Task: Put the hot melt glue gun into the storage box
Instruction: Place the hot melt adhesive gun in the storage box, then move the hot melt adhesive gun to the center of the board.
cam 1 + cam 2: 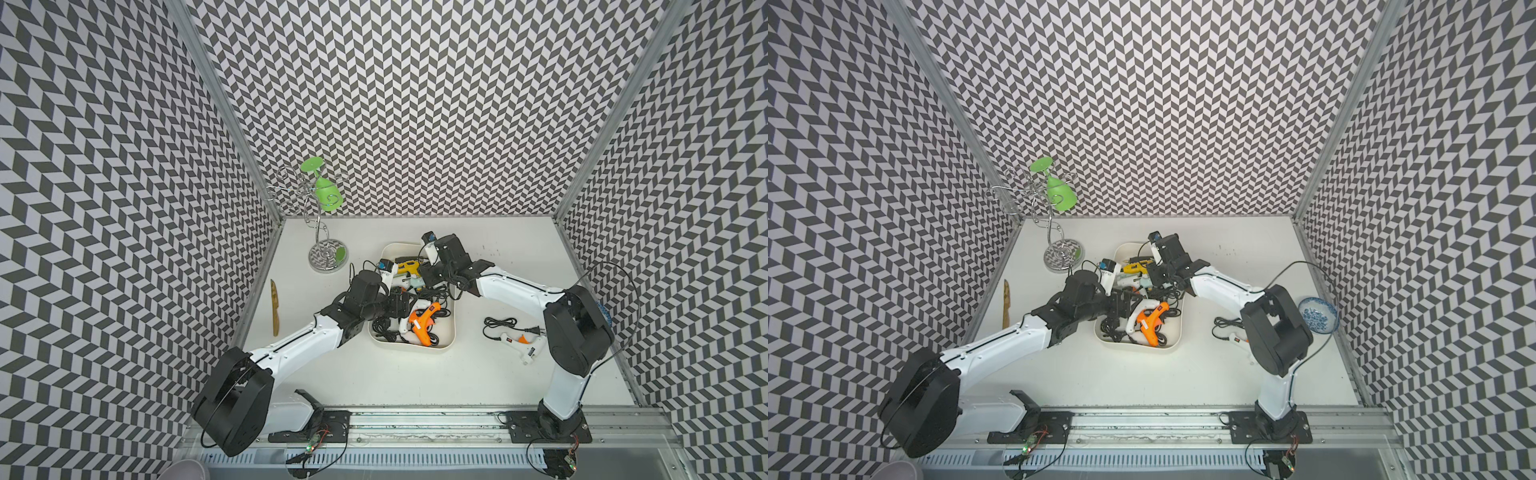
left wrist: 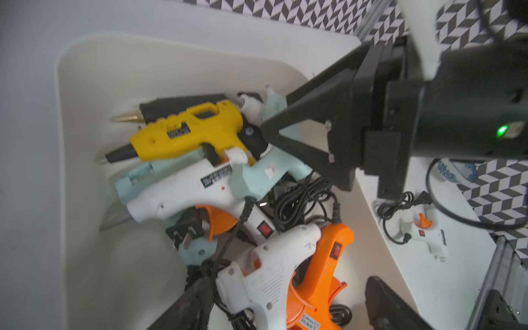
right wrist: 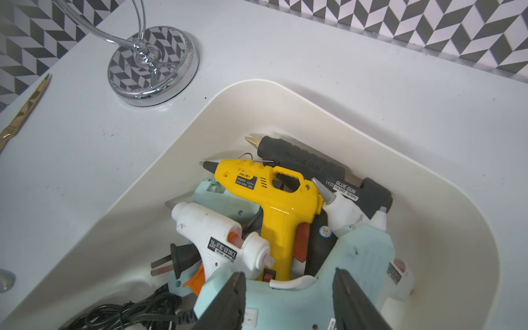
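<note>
You have black-and-white chevron on the walls (image 1: pixel 415 104) and a plain white table (image 1: pixel 478 374). The storage box (image 3: pixel 428 200) reads cream-white. In it: a yellow glue gun (image 3: pixel 274 194) with a black nozzle, a black glue gun (image 3: pixel 308 163) tipped brass-gold, a mint glue gun (image 3: pixel 365 257), a white glue gun (image 3: pixel 211 228) with a black label and orange trigger, an orange glue gun (image 1: pixel 422 326) with a red switch, and black cords (image 2: pixel 303 200). On the table, a second white gun (image 1: pixel 521 349), orange trigger, black cord. Note the green glass (image 1: pixel 326 189), the chrome rack (image 3: pixel 154 85) whose base mirrors the chevron, a gold knife (image 1: pixel 274 307), and a white bowl (image 1: pixel 1317 314) patterned blue.
</note>
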`<action>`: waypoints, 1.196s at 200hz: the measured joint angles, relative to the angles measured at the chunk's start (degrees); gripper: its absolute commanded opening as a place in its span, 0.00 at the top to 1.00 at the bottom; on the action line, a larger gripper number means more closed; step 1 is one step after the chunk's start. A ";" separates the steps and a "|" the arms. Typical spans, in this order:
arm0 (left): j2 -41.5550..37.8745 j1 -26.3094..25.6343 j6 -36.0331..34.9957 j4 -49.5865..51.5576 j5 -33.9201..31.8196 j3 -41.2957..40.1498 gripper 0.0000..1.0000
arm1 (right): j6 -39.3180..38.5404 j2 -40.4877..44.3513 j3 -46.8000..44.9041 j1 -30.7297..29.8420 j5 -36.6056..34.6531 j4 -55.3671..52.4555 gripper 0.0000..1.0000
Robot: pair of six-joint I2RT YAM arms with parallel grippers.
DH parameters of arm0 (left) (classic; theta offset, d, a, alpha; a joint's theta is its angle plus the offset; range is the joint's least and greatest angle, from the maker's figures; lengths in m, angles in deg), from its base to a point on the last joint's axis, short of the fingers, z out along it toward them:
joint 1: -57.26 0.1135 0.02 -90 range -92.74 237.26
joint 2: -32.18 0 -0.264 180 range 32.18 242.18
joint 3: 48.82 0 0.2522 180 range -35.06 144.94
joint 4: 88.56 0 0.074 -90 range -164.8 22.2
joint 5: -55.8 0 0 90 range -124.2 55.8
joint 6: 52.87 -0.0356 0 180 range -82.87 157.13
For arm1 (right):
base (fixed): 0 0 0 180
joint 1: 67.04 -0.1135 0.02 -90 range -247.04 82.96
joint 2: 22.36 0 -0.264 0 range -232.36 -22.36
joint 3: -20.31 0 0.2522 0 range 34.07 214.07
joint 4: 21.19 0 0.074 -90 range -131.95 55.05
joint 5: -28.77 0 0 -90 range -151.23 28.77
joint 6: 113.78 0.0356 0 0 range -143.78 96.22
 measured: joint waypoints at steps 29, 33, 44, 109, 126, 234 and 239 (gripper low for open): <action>-0.07 2.01 -2.56 1.60 -1.22 3.34 0.10 | 3.56 2.69 -1.38 0.87 -3.26 -4.09 0.46; 0.02 2.51 -2.93 1.77 -1.36 3.72 0.10 | 4.28 3.45 -1.97 1.16 -3.56 -4.66 0.46; 0.59 3.63 -3.74 2.25 -1.46 4.66 0.10 | 6.34 6.54 -4.15 2.49 -4.26 -6.49 0.46; 13.11 3.39 -7.30 2.56 -0.85 13.53 0.11 | 23.12 24.65 -17.44 11.28 -8.63 -19.02 0.46; 13.64 2.16 -7.58 2.45 -0.35 13.64 0.11 | 28.24 27.15 -21.86 12.22 -8.37 -23.76 0.46; 11.34 1.29 -8.15 2.40 1.81 12.79 0.10 | 43.41 37.51 -37.57 14.08 -5.51 -34.14 0.45; 11.08 1.29 -8.15 2.38 1.81 12.52 0.10 | 43.43 37.29 -37.57 14.10 -5.29 -34.05 0.45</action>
